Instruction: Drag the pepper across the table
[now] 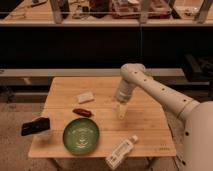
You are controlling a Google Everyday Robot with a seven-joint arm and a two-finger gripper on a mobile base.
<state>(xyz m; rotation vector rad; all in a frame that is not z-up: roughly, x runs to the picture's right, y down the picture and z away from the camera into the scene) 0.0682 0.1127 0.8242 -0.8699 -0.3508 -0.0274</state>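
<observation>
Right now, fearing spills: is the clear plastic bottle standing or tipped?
Tipped: the clear plastic bottle lies on its side at the front edge of the light wooden table. The gripper hangs above mid-table.

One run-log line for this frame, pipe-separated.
gripper: open, empty, over table centre | pepper: untouched, image-left of gripper, near green plate | drag: not started
</observation>
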